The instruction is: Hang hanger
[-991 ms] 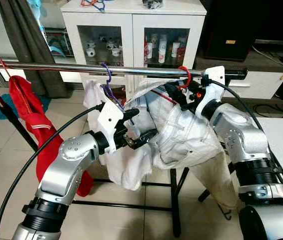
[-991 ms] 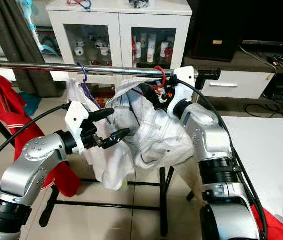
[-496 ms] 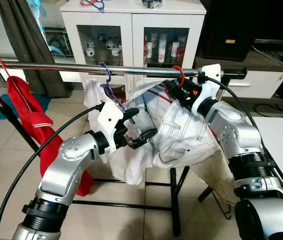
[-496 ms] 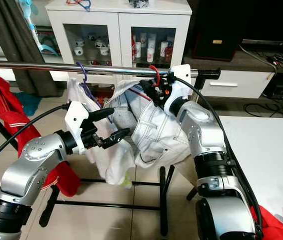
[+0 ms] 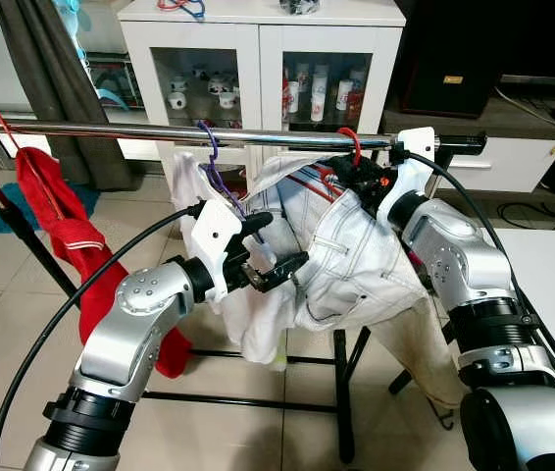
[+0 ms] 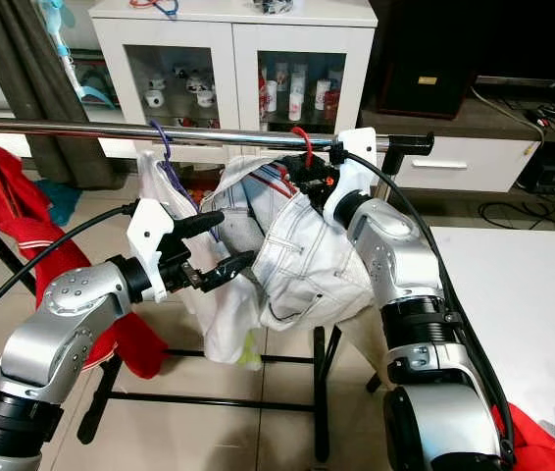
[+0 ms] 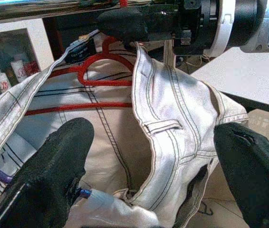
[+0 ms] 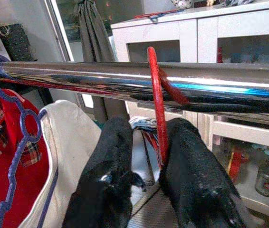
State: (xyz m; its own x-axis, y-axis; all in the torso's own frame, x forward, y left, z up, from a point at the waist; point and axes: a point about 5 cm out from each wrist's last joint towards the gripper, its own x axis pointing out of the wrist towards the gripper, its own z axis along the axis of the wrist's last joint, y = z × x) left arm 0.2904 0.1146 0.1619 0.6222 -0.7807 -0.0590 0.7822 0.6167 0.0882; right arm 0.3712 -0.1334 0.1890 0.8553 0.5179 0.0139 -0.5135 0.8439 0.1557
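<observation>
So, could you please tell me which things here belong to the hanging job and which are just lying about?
Part of the job:
- red hanger, hook over the rail
- white jeans on it
- metal rail
- right end effector, around the hanger's neck
- left end effector, open beside the jeans

Just about:
- purple hanger with its white garment
- red garment
- white cabinet

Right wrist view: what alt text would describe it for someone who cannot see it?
A red hanger hook is looped over a shiny metal rail, with the right gripper around its stem. A purple hanger hangs farther along, holding white cloth.
</observation>
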